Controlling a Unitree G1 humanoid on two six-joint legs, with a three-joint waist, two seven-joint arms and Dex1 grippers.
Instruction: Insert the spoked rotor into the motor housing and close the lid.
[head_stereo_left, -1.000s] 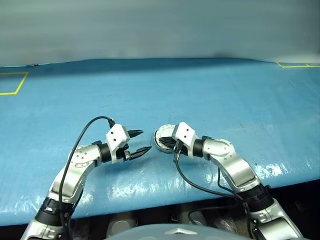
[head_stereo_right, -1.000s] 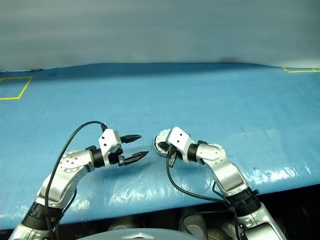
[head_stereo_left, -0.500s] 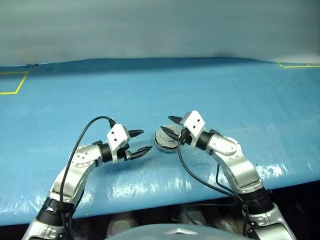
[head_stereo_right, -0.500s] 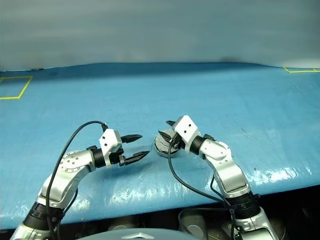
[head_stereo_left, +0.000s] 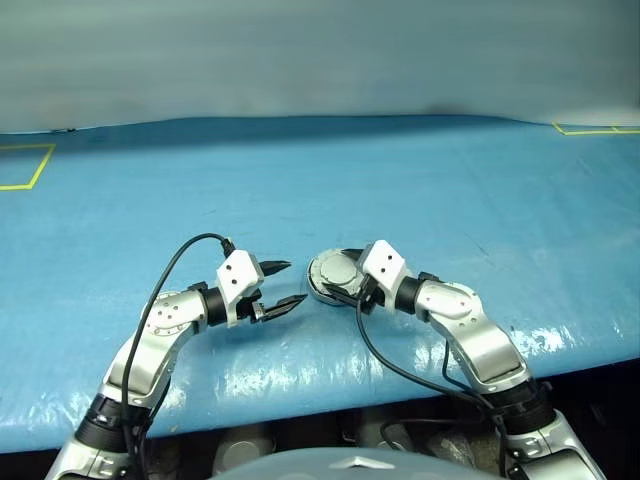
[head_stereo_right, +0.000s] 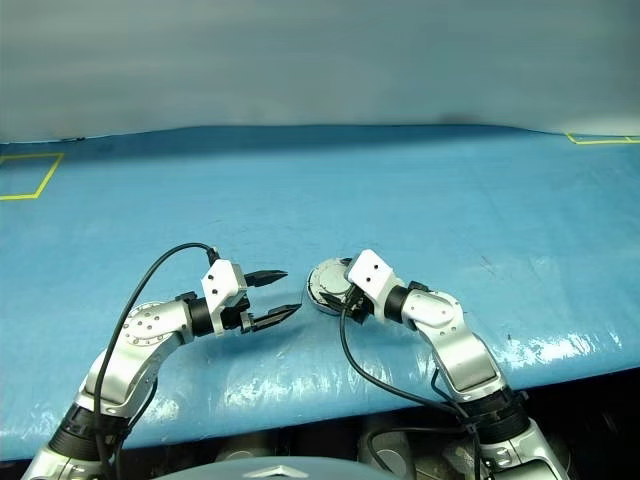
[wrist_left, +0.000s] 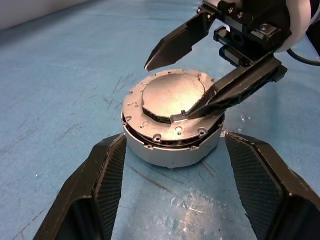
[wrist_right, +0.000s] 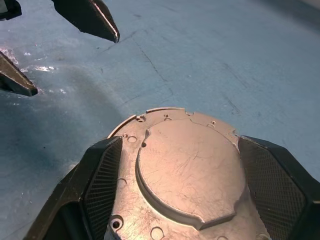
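Lid (wrist_left: 172, 95) is lying flat on the motor housing (wrist_left: 172, 145), which is sitting on the blue counter (head_stereo_left: 450, 190) between both hands. Right hand (wrist_left: 172, 87) is hovering spread over the lid from about 3 o'clock, one fingertip (wrist_left: 197, 109) touching its top, while the left hand (head_stereo_left: 281, 284) is waiting spread at 9 o'clock, gripping nothing. Seating looks nearly complete; pressing straight down near the centre, not the rim, should be keeping the housing from skidding.

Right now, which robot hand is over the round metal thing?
The right hand: its open fingers straddle the lid of the motor housing. The left hand waits beside it.
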